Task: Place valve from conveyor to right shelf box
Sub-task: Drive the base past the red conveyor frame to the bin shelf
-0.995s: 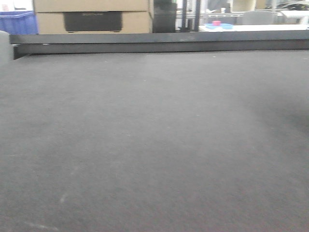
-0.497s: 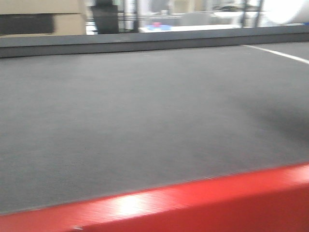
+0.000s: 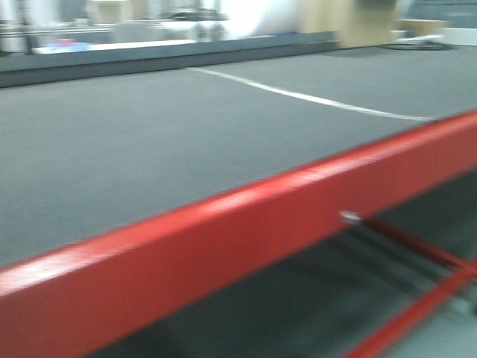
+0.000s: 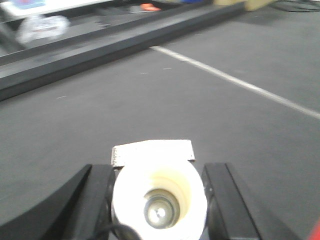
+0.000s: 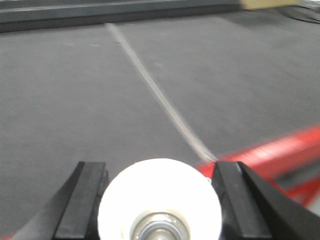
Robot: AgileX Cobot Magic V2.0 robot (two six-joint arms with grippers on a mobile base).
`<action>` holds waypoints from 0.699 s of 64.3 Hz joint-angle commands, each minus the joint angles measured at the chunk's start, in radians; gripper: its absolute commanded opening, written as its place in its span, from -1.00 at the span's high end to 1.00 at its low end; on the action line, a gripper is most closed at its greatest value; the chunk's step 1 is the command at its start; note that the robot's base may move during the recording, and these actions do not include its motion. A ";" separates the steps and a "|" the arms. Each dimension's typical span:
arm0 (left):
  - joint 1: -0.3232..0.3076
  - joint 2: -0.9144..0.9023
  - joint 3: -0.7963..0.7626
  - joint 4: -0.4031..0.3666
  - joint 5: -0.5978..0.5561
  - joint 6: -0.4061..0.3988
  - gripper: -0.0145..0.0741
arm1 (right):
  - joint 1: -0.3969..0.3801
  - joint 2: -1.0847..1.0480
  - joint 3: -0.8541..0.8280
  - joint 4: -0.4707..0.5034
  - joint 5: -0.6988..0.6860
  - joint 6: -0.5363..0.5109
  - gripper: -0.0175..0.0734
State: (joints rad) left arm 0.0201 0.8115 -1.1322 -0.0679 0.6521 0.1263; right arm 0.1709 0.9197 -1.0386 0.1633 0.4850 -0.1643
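Dark grey woven conveyor belt [image 3: 149, 149], white stripe [image 3: 298, 97], red metal beam [image 3: 223, 239]. Jaws closed: left gripper [image 4: 157, 170] on whitish-based silvery valve [image 4: 159, 200], right gripper [image 5: 159, 167] on second whitish valve [image 5: 160, 200].

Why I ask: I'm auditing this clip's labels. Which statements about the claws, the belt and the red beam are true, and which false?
1. The left claw grips a pale whitish round-based valve with a metal centre. True.
2. The right claw is empty. False: a white round-based piece sits between its fingers.
3. A pale stripe crosses the dark grey woven conveyor belt. True.
4. In the front view, a blue beam runs in front of the belt. False: it is a red beam.
5. A loose valve lies on the belt. False: none shows there.
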 commanded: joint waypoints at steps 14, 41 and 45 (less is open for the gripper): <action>-0.005 -0.010 -0.008 -0.007 -0.052 -0.006 0.92 | 0.001 -0.012 -0.007 -0.001 -0.075 -0.005 0.95; -0.005 -0.010 -0.008 -0.007 -0.052 -0.006 0.92 | 0.001 -0.012 -0.007 -0.001 -0.075 -0.005 0.95; -0.005 -0.010 -0.008 -0.007 -0.052 -0.006 0.92 | 0.001 -0.012 -0.007 -0.001 -0.075 -0.005 0.95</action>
State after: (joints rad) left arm 0.0201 0.8115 -1.1322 -0.0679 0.6521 0.1263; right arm 0.1709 0.9197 -1.0386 0.1633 0.4850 -0.1643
